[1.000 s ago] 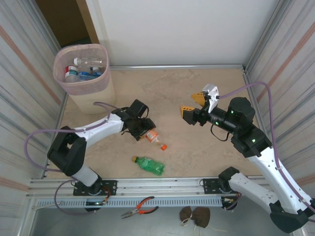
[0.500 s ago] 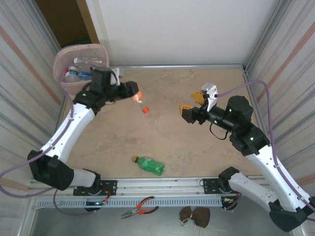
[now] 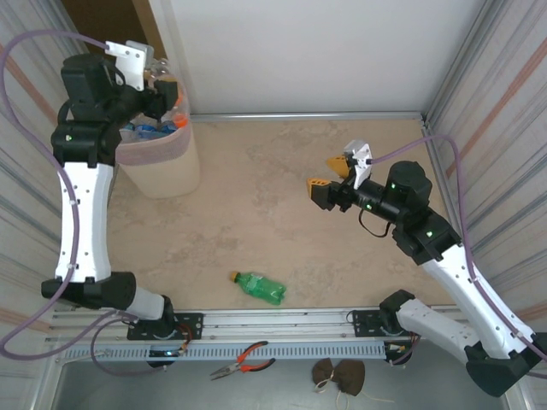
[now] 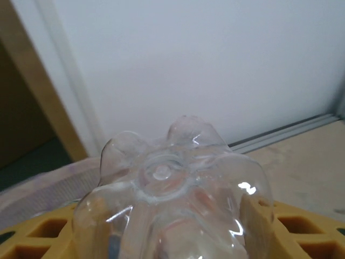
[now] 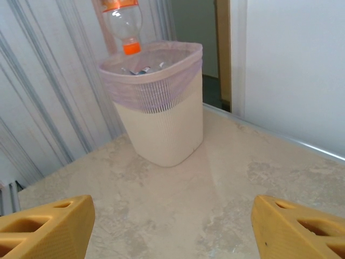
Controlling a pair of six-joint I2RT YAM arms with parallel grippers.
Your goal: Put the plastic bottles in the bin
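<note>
Plastic bottles, disposal run: holdings, left to right.

1. Bin: beige wastebasket with a pink liner folded over the rim, in the far-left corner of the bench. Several bottles lie inside, with blue caps and labels showing.

2. Held bottle: clear, with an orange cap and an orange label. It hangs cap-down above the bin's open mouth, its moulded base turned to the left wrist camera.

3. Left arm: raised high over the bin. The left jaws are narrow, clamped on the held bottle near its base, with a yellow finger on either side.

4. Green bottle: on its side at the near edge of the bench, between the two arm bases, touched by nothing.

5. Pliers, red-handled, and a brown object: on the ledge below the rail. Neither belongs to the task.

6. Right arm: above mid-bench, well apart from the green bottle. The right jaws are wide, with nothing between them, and face the bin.

Step in hand (judged): release of the held bottle into the bin.

Next move (judged): the left jaws open while the cap is inside the line of the rim, so the bottle drops into the liner and not onto its edge. The green bottle then appears to be the one left on the bench. Being round, it may roll, so a grip across its body is called for.
</note>
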